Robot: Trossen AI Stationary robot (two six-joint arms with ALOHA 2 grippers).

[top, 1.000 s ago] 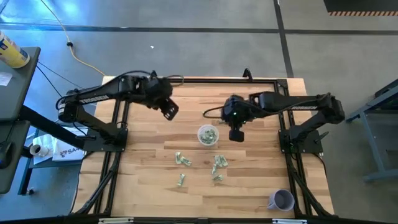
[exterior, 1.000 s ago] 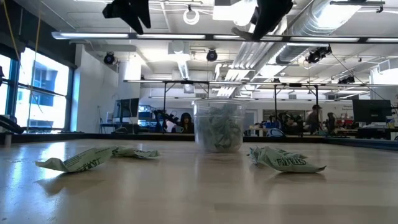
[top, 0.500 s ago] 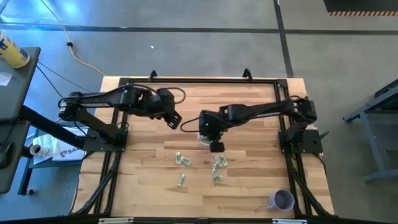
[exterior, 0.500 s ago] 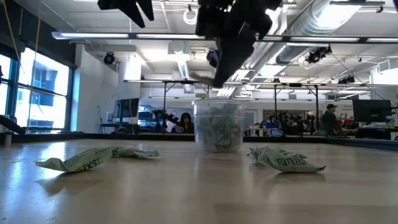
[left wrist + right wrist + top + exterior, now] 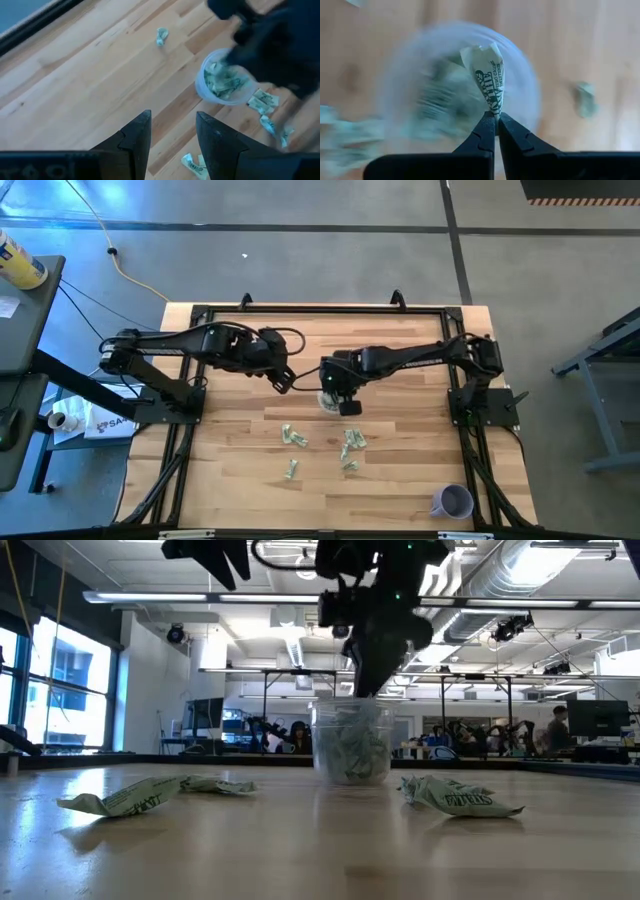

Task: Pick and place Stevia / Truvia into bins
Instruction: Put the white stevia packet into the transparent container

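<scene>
You are looking at a large open lab or workshop. Beyond the wooden table [image 5: 300, 840] run exposed ceiling ducts [image 5: 520, 570], strip lights, workbenches with monitors [image 5: 597, 718], and people seated far off.

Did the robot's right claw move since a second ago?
Yes. The right gripper, pinching a Truvia packet, swung leftward from beside the clear cup to right over it, judged against the tabletop.
</scene>
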